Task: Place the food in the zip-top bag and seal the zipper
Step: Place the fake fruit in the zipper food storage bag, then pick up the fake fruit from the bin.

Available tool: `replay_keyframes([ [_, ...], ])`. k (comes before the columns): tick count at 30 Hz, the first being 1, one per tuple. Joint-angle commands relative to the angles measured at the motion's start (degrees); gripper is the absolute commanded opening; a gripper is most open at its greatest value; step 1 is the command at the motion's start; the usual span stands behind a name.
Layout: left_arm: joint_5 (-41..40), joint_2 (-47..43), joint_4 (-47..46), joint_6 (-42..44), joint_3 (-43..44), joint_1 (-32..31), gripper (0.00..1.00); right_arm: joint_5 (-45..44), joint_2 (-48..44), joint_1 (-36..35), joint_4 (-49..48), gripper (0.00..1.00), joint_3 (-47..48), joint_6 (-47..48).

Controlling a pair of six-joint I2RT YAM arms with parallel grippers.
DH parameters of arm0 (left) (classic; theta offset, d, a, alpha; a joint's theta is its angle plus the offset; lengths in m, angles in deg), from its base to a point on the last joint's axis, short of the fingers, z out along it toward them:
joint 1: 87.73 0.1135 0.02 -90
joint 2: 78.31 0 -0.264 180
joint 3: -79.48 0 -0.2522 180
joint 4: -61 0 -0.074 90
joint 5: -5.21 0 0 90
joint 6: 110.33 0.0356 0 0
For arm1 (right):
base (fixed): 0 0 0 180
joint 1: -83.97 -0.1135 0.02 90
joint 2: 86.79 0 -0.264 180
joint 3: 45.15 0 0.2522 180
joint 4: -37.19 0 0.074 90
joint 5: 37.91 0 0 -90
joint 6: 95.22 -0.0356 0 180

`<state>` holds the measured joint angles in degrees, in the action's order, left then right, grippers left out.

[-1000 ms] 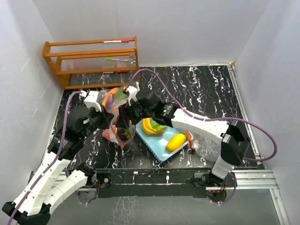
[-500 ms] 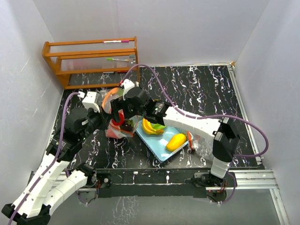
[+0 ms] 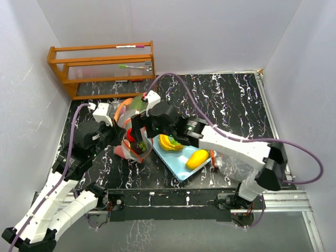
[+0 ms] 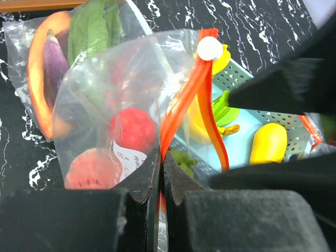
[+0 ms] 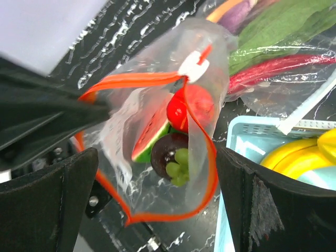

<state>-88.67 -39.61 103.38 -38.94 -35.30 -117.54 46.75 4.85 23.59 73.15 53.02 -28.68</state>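
a watermelon slice [image 5: 148,137], a red piece [image 5: 193,106] and a dark round fruit [image 5: 167,151] lie inside the zip-top bag [image 5: 119,131]. the bananas [image 3: 169,142] and the mango [image 3: 197,158] lie in the basket [image 3: 178,170]. the bag stands just beside the basket's left edge, mouth up and gaping.

the left gripper [image 4: 160,160] is clamped fully closed on the orange zipper strip [image 4: 181,113], on the side of the mouth away from the basket. the right gripper [image 5: 155,173] hangs over the mouth, jaws spread wide, holding nothing.

handling, as judged: the pieces look small, light, hard and glossy, so they may slip. take the mango across its narrow middle and the bananas across the bunch. the bag film is soft and likely collapses if the strip is released.
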Motion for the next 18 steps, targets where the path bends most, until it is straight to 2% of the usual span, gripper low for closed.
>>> replay_keyframes([
  [1,-1.3,0.6,-1.9,0.2,0.6,0.0,0.0,-4.8,-9.6,-1.1,1.4,0.98,-2.1,-2.4],
  [6,-0.7,0.5,-2.7,0.1,0.6,0.1,0.0,-19.0,-13.0,-0.9,10.8,0.98,-7.1,-11.8],
  [9,-0.4,0.5,-2.9,0.2,0.9,-0.1,0.0,-21.2,-11.6,1.1,13.8,0.98,-12.0,-18.6],
  [13,-0.1,0.5,-2.2,0.6,1.7,0.0,0.0,-18.4,-9.2,6.7,11.1,0.98,-18.5,-24.2],
  [18,-0.2,0.0,-1.3,1.0,2.2,0.0,0.0,-24.1,-8.5,8.5,6.3,0.97,-21.8,-29.9],
])
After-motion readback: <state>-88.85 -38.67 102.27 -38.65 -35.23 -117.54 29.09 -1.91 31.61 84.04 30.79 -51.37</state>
